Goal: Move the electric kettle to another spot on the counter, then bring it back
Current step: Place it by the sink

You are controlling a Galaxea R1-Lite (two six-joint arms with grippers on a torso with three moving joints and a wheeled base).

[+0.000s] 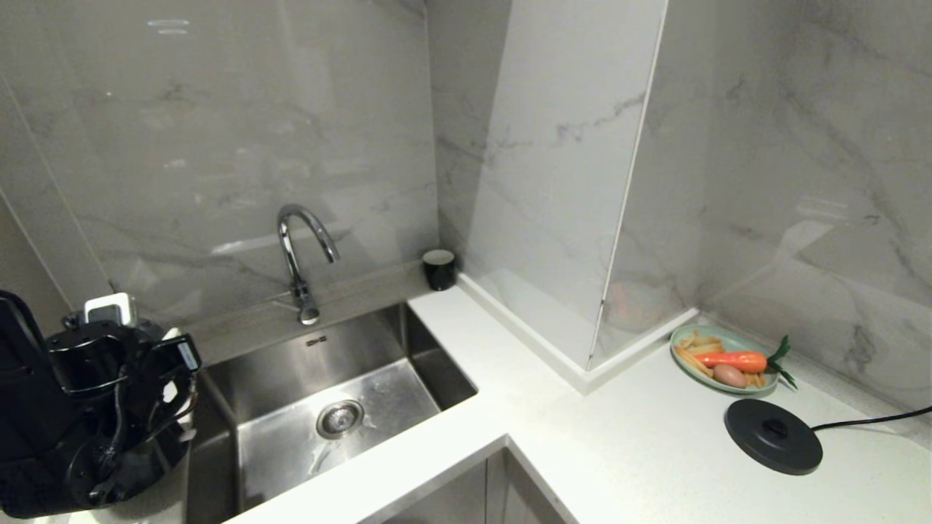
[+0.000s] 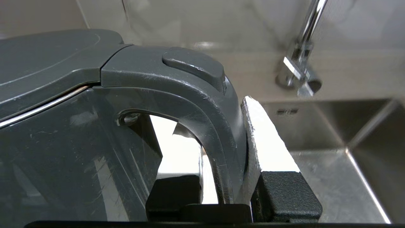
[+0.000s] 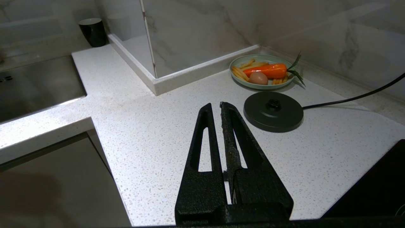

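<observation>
You hold electric kettle (image 2: pixel 63 126) by handle (image 2: pixel 202 104), left gripper (image 2: pixel 221 164) clamped | glossy, rigid, probably heavy: keep upright | right gripper (image 3: pixel 215 109) closed, empty.

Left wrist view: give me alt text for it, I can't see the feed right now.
The left claw is shut on the loop handle of the black kettle, one white-padded finger pressed against the handle's outside and the other inside the loop. The kettle fills most of the picture. Beyond it lie the steel sink and the base of the tap.

A home kitchen: steel sink (image 1: pixel 408 349), curved tap (image 1: pixel 300 255), speckled counter (image 1: pixel 619 437) (marble-look wall tiles (image 1: pixel 218 131)).
</observation>
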